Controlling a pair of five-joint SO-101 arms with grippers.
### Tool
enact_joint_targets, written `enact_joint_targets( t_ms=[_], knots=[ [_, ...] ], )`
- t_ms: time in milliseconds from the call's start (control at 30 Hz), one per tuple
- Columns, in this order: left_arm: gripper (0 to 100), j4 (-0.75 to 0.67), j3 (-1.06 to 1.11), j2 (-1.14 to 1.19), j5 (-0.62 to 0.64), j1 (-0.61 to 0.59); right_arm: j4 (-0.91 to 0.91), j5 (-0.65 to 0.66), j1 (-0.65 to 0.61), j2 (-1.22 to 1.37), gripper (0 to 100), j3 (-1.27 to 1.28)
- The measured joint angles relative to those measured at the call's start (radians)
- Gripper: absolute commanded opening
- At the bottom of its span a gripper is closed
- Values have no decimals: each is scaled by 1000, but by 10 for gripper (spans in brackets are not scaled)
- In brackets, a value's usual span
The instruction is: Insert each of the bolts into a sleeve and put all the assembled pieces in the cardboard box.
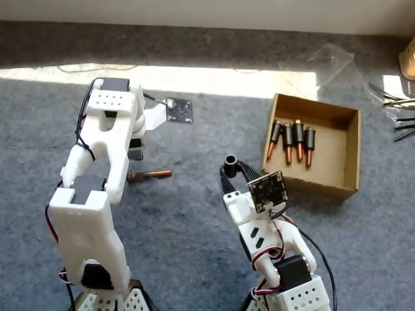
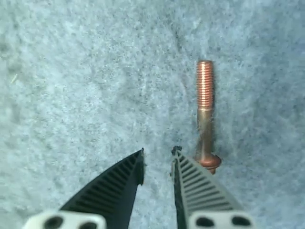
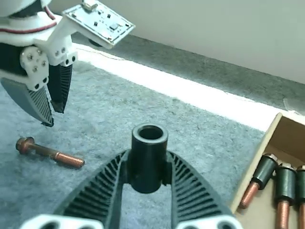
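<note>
A copper bolt (image 1: 150, 174) lies flat on the grey carpet; it shows as the bolt (image 2: 205, 114) with its head beside one fingertip and as the bolt (image 3: 49, 152). My left gripper (image 2: 157, 162) hangs open just above the carpet, the bolt lying outside its fingers. The left gripper (image 3: 46, 102) also shows above the bolt's head. My right gripper (image 3: 147, 167) is shut on a black sleeve (image 3: 148, 156), held upright, seen as the sleeve (image 1: 230, 160) left of the cardboard box (image 1: 343, 149). Several assembled pieces (image 1: 290, 140) lie in the box.
Clear plastic bags (image 1: 334, 61) and black cables (image 1: 395, 110) lie beyond and right of the box. A sunlit strip (image 1: 194, 78) crosses the carpet at the back. Open carpet lies between the two arms.
</note>
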Motion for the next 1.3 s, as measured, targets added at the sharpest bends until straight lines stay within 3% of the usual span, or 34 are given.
enact_joint_targets(
  t_ms=[167, 333, 533, 733, 833, 1100, 1300],
  knots=[
    [104, 92, -84, 0, 80, 2, 0, -51, 0, 0, 4, 0],
    [104, 198, -204, 0, 249, 32, 0, -54, 0, 0, 4, 0],
    [104, 233, -308, 0, 522, 98, 0, -54, 0, 0, 4, 0],
    [104, 236, -404, -8, 882, 103, 0, -54, 0, 0, 4, 0],
    [104, 236, -405, -51, 1003, 104, 0, -54, 0, 0, 4, 0],
    [104, 241, -393, -224, 1071, 71, 0, -54, 0, 0, 4, 0],
    [104, 242, -181, -364, 1071, 40, 0, -60, 64, 0, 4, 0]
  ],
)
